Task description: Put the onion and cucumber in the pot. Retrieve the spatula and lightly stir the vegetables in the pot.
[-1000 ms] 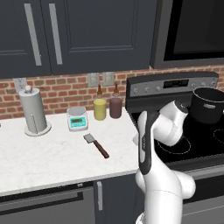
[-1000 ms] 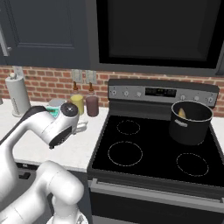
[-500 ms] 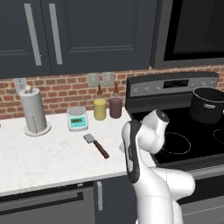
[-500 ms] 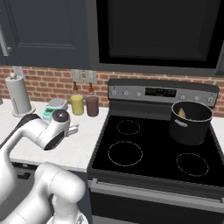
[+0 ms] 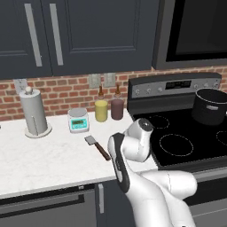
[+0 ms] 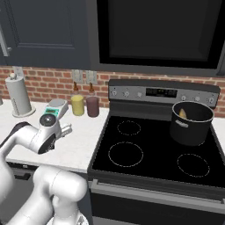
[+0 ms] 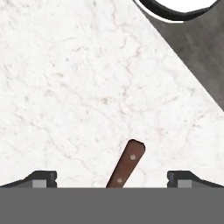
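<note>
Hovering over the white marbled bench [image 7: 87, 87], my gripper [image 7: 112, 177] stands wide open and holds nothing; its two dark fingertips [image 7: 41, 178] sit at the lower left and lower right of the hand view. Between them, at the bottom centre of that view, the reddish-brown handle end of the spatula [image 7: 127, 164] lies flat on the bench, slanting up to the right, apart from both tips.

In the left base view my arm bends low at the frame's centre, just right of the spatula [image 5: 98, 147], whose grey blade points to the upper left and whose handle runs down to the lower right, partly behind my arm.

Farther back on the bench, a small scale [image 5: 78, 120] sits left of centre, with a yellow jar [image 5: 101, 111] and a dark red jar [image 5: 117, 109] just beside each other against the brick wall. A paper towel roll [image 5: 33, 113] stands upright at the left.

At the right of the frame the dark pot [image 6: 191, 122] stands on the stove [image 6: 149, 154], over its back right burner. Something yellowish, the cucumber [image 6: 183, 114], shows inside the pot in the right base view; I cannot make out the onion.
</note>
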